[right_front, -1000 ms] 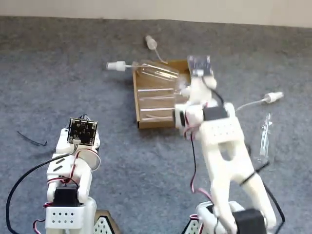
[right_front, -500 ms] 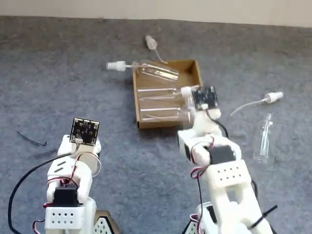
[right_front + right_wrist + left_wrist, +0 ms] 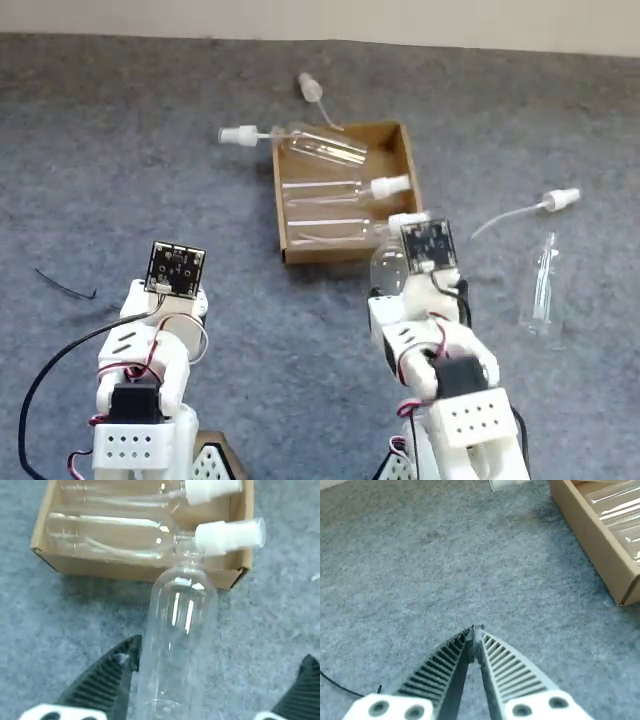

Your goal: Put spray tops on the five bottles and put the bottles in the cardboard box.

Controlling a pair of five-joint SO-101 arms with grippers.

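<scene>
The cardboard box (image 3: 283,205) lies at mid table with capped bottles in it (image 3: 330,188); one bottle (image 3: 318,145) leans over its far left corner. A clear topless bottle (image 3: 177,625) lies on the carpet, its neck against the box's near wall (image 3: 125,571). My right gripper (image 3: 220,655) is open, fingers wide on either side of this bottle; one finger (image 3: 117,667) is close beside it. That bottle (image 3: 388,268) lies just ahead of the right arm. My left gripper (image 3: 474,630) is shut and empty over bare carpet, left of the box (image 3: 600,537).
Another topless bottle (image 3: 543,285) lies at the right, with a loose spray top and tube (image 3: 558,200) beyond it. A second spray top (image 3: 310,87) lies past the box. A black cable scrap (image 3: 65,287) rests at the far left.
The right arm has drawn back from above the box toward its base. The topless bottle at the box's near wall has come into sight. The left arm barely moved.
</scene>
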